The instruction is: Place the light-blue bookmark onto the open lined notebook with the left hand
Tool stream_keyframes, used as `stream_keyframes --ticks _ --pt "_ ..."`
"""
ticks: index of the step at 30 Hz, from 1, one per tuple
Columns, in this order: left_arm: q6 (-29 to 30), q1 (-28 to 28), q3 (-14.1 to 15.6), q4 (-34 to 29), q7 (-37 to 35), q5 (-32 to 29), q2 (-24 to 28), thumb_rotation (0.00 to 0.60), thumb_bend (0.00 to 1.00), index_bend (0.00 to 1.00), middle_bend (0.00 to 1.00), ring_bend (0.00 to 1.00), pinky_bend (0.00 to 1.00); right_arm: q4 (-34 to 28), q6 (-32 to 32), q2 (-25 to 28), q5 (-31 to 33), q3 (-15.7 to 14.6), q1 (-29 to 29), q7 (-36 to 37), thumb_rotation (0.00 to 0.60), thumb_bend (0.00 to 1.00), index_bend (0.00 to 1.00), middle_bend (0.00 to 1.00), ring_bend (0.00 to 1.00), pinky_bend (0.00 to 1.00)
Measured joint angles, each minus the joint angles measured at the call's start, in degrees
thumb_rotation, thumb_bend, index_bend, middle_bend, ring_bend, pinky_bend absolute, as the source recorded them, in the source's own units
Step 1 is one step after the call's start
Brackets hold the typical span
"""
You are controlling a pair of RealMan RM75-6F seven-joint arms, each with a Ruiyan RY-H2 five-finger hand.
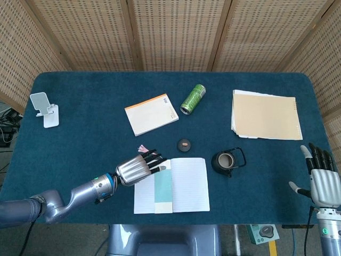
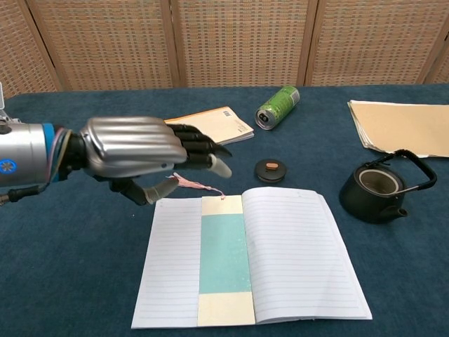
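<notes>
Bookmark (image 2: 225,263) lies flat on the notebook (image 2: 295,253), along its centre fold, pink tassel (image 2: 196,184) trailing off the top edge. Left hand (image 2: 144,151) hovers above the notebook's upper-left corner, fingers loosely extended, holding nothing. Right hand (image 1: 323,184) well right of the notebook, fingers spread.

Brightness: both views bright and evenly lit, colours clear across the blue table (image 1: 80,138).
Light source: soft and overhead by the look of it; no lamp shows.
Shadows: faint and short, a small dark patch under the left hand (image 2: 133,151) and beside the kettle (image 2: 382,186).
Glare: pale sheen on the metal back of the left hand and on the green can (image 2: 277,107); the notebook (image 2: 295,253) pages are bright but the lines stay readable.
Blur: left hand slightly smeared in the chest view; everything else sharp.
Distortion: table edges bow mildly in the head view.
</notes>
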Motion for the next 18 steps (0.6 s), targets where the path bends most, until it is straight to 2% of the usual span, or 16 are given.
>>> stream_keyframes --ticks 4,6,10,18 --pt "10.3 7.0 -1.3 -2.2 8.7 -4.0 -0.1 0.6 0.15 0.0 0.0 0.0 0.0 -0.5 0.4 0.0 -0.7 -0.2 0.0 -0.1 0.6 0.09 0.0 0.0 0.0 0.0" --pt "14.6 10.3 -1.6 -3.8 10.1 -5.6 0.0 0.6 0.11 0.0 0.0 0.0 0.0 -0.9 0.6 0.1 -1.2 -0.4 -0.1 -0.2 0.6 0.08 0.0 0.0 0.0 0.0" --pt "23.5 18.1 -1.9 -7.4 10.7 -8.7 1.3 0.6 0.09 0.0 0.0 0.0 0.0 -1.9 0.9 0.4 -2.3 -1.0 -0.1 -0.3 0.6 0.09 0.0 0.0 0.0 0.0" --pt "34.7 28.9 -0.4 -9.9 8.6 -10.0 5.2 0.6 0.07 0.0 0.0 0.0 0.0 -3.7 2.2 1.1 -5.0 -2.2 -0.4 -0.7 0.6 0.09 0.0 0.0 0.0 0.0"
